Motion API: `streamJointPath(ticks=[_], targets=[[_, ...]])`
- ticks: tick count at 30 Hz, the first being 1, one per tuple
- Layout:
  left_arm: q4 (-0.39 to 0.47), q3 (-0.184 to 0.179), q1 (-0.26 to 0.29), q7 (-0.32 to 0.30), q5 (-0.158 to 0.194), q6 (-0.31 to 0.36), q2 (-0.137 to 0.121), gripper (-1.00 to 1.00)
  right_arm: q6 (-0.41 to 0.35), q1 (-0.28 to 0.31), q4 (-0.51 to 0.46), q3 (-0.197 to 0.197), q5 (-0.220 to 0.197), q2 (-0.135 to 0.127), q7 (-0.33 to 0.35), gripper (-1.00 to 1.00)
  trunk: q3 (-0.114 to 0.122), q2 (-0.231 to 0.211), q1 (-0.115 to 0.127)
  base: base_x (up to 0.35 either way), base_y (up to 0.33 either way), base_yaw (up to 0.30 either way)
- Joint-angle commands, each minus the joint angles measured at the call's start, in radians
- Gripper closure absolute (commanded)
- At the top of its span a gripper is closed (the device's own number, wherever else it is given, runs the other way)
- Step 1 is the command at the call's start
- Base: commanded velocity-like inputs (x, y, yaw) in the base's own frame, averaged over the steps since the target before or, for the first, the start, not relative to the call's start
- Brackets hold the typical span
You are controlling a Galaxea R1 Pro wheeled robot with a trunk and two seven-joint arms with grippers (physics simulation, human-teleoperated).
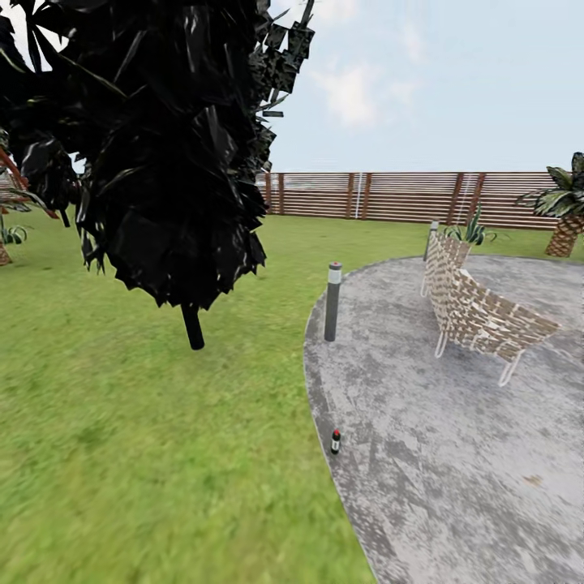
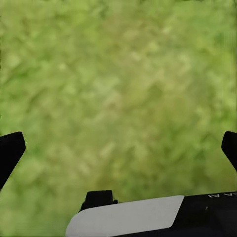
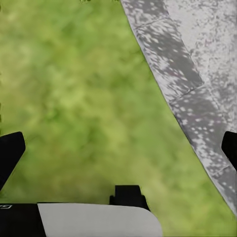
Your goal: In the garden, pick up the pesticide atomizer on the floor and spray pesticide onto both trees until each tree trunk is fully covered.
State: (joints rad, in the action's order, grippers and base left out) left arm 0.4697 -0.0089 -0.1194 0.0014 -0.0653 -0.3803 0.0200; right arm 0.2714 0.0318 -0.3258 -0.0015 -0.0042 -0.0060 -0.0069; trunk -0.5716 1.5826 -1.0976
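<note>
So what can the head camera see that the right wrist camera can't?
Head view alone: the pesticide atomizer standing upright at the patio's edge, a dark tree, a short bollard lamp, a woven bench, the slatted fence, a palm and sky. Right wrist view alone: the open right gripper with its black fingertips spread wide. Both share the green lawn and the grey stone patio.

A woven lounge chair [image 1: 478, 312] sits near a bollard light [image 1: 332, 301].

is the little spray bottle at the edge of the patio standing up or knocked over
Standing up. In the head view the pesticide atomizer is taller than wide, its red head on top, on the stone patio by the lawn.
</note>
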Motion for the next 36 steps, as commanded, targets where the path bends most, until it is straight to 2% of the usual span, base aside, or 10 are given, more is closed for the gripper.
streamJointPath(ticks=[1,9,17,36], targets=[[0.001,0.001,0.0,0.0,-0.007,-0.001,0.0,-1.0,0.003,0.0,0.001,0.0,0.0,0.0,-0.001,-1.0,-0.001,0.0,0.0,0.144,0.195,-0.04],[0.001,0.003,0.0,0.0,-0.007,-0.001,0.0,-1.0,0.003,0.0,0.001,0.0,0.0,0.001,-0.001,-1.0,-0.001,0.0,0.0,0.183,0.253,-0.041],[0.001,0.003,0.0,0.0,-0.007,0.0,0.0,-1.0,0.003,0.0,0.001,0.0,0.0,0.001,-0.001,-1.0,-0.001,0.0,0.0,0.104,0.342,-0.279],[-0.002,0.004,0.0,-0.001,-0.009,-0.002,-0.001,-1.0,0.003,0.0,0.001,0.0,0.0,0.001,-0.001,-1.0,-0.001,0.0,0.0,0.015,0.35,-0.299]])
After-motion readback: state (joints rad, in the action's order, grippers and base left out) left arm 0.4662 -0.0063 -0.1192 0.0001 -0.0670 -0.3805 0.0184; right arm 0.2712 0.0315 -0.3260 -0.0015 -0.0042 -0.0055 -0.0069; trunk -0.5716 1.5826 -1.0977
